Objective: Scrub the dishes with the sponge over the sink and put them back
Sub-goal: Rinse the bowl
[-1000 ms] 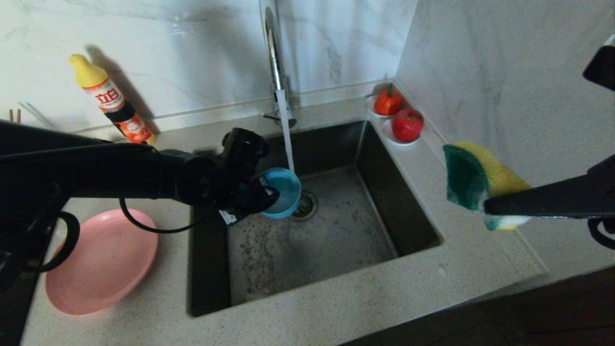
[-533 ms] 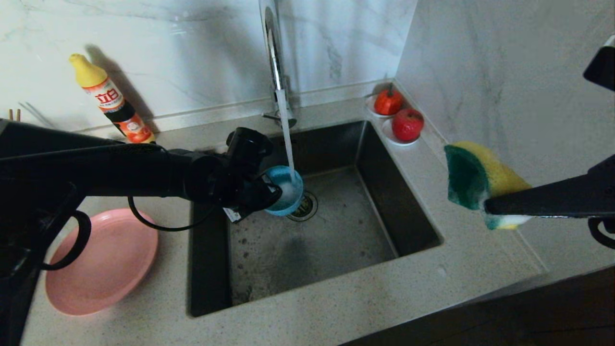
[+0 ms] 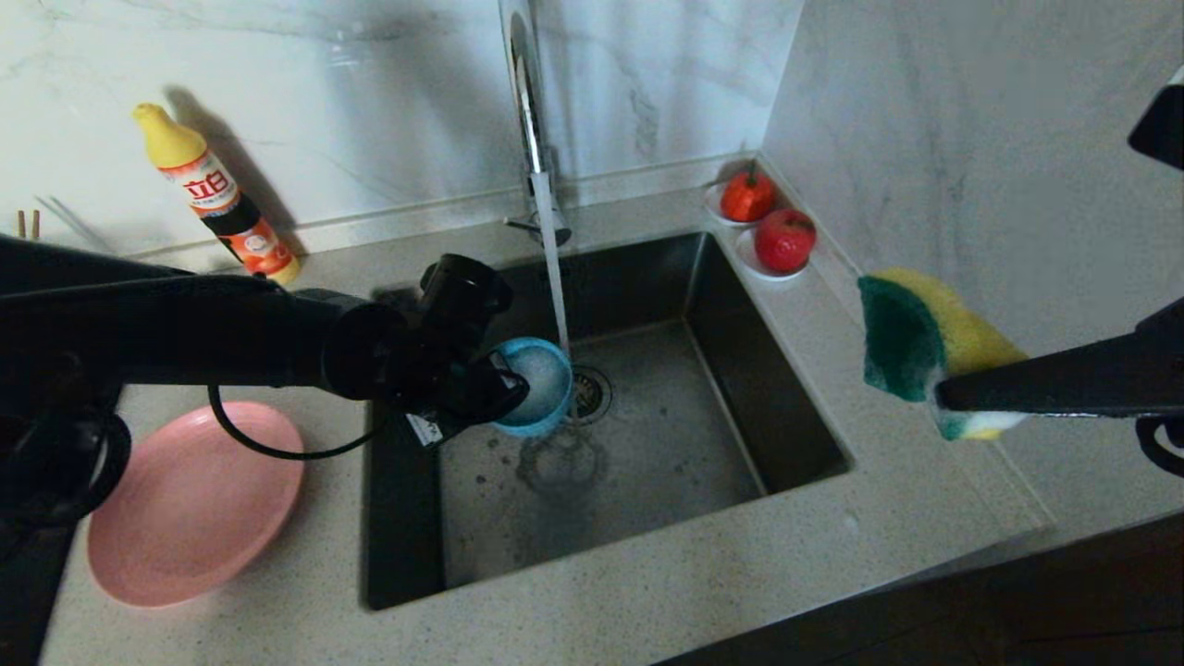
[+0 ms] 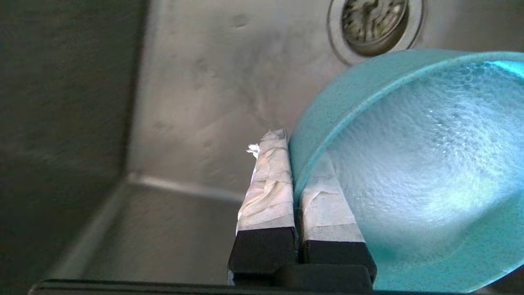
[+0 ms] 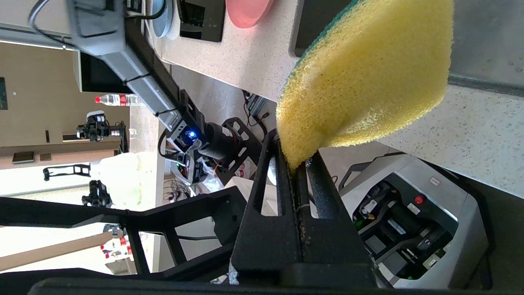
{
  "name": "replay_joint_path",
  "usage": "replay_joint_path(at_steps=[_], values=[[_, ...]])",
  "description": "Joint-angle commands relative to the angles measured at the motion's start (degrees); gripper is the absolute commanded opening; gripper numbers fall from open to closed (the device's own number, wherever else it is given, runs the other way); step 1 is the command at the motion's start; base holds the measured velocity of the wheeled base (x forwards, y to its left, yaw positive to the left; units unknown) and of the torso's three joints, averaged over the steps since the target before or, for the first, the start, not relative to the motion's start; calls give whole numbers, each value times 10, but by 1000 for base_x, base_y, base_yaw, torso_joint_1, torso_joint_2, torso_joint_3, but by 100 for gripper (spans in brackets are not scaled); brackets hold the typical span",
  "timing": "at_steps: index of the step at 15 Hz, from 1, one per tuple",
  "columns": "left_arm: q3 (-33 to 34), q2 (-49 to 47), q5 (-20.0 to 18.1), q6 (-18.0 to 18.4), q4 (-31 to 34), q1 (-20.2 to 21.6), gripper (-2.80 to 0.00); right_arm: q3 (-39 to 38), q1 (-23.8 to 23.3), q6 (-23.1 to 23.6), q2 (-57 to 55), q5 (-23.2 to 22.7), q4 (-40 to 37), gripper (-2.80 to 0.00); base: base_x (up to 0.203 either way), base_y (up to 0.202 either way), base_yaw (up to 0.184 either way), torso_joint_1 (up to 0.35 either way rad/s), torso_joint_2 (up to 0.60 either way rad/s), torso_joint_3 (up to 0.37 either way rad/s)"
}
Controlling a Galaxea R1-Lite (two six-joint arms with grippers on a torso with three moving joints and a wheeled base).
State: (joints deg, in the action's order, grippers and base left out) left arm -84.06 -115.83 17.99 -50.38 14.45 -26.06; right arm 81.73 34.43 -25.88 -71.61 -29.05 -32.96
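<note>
Over the sink (image 3: 666, 481), my left gripper (image 3: 504, 381) holds the teal bowl (image 3: 535, 386) roughly upright, its opening facing up, with water in it. In the left wrist view the taped fingers (image 4: 268, 180) are shut on the bowl's (image 4: 409, 164) rim, one inside and one outside, and the inside looks wet. At the right, above the counter, my right gripper (image 3: 943, 400) is shut on the yellow and green sponge (image 3: 916, 338), which bends out of the gripper (image 5: 297, 164) as a yellow sponge (image 5: 368, 82). The pink plate (image 3: 185, 504) lies on the left counter. Two brown chopstick ends (image 3: 28, 223) show at the far left.
A tall chrome tap (image 3: 525, 111) runs water down beside the drain strainer (image 3: 588, 393). A detergent bottle (image 3: 217, 199) leans on the back wall at left. Two saucers with red fruit (image 3: 768, 222) sit in the back right corner. A marble wall stands close on the right.
My left gripper has drawn the bowl a little left and toward me. The stream that was filling the bowl now falls past its rim. The right arm with the sponge has not moved.
</note>
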Motion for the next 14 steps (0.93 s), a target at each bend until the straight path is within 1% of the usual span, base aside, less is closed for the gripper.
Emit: replay_joint_path(at_steps=[1,2,4,6,8,9,10,12,14], values=[[44,49,5,19,0,0,-280,0,1,-1,0,-3,-2,-280,0,0,0,0,0,0],[64,71,13,37,-2,0,-280,0,1,-1,0,-3,-2,-280,0,0,0,0,0,0],[97,122,42,73,-7,0,-280,-1,1,-2,2,-3,-2,-280,0,0,0,0,0,0],[115,173,63,107,-9,0,-280,-7,0,-3,4,-2,-3,-280,0,0,0,0,0,0],[141,212,104,141,-13,0,-280,-19,1,-3,15,-1,-2,-280,0,0,0,0,0,0],[162,221,118,156,-32,0,-280,-20,1,-4,16,-1,-2,-280,0,0,0,0,0,0],[185,227,128,176,-71,0,-280,-19,0,-5,18,-1,-2,-280,0,0,0,0,0,0],[228,237,151,229,-174,0,-280,-20,0,-7,19,0,-3,-280,0,0,0,0,0,0],[272,241,159,301,-293,0,-280,-23,-1,-7,20,0,-4,-280,0,0,0,0,0,0]])
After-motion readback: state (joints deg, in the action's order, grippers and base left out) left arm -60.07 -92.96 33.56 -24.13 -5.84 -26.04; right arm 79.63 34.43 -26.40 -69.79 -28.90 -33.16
